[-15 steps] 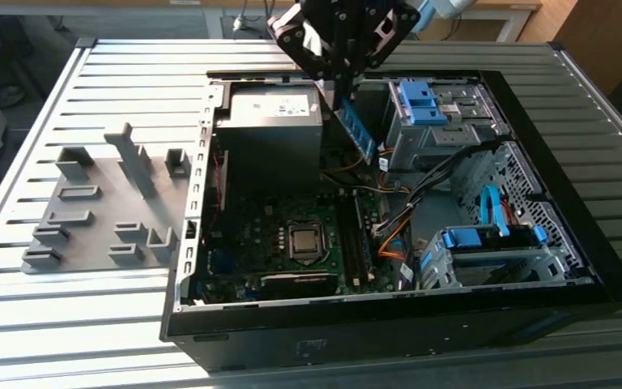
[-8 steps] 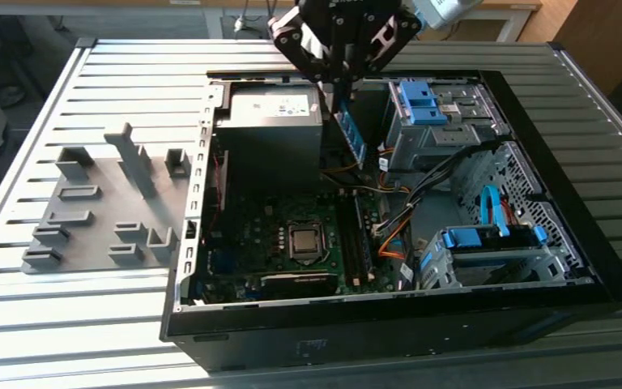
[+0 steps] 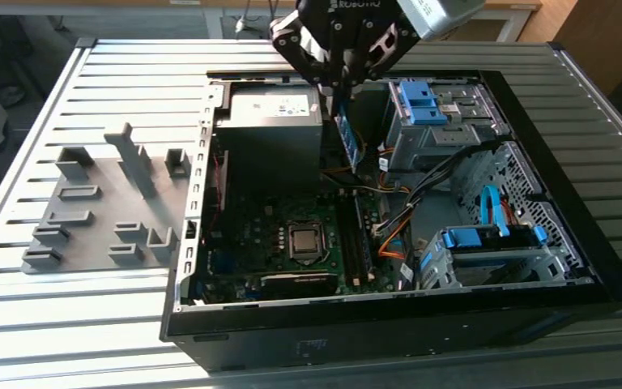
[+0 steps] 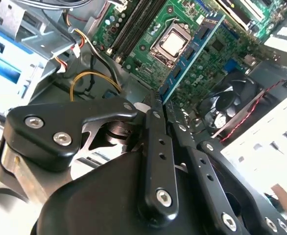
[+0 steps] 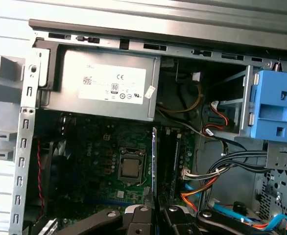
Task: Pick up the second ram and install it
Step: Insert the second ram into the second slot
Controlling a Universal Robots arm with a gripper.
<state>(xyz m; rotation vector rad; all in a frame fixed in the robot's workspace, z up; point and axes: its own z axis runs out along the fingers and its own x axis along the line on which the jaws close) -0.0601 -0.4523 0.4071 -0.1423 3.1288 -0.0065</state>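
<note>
Gripper clamped on the second ram, above the open computer case.
The stick hangs at the motherboard's twelve o'clock; any tilt could jam it against the slot.

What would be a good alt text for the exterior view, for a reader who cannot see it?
The gripper, shut on the second ram, holds the blue stick upright above an open computer case lying on a slatted metal table. Inside are the motherboard, a power supply and blue drive latches; gray holder blocks stand at the exterior view's left.
</note>
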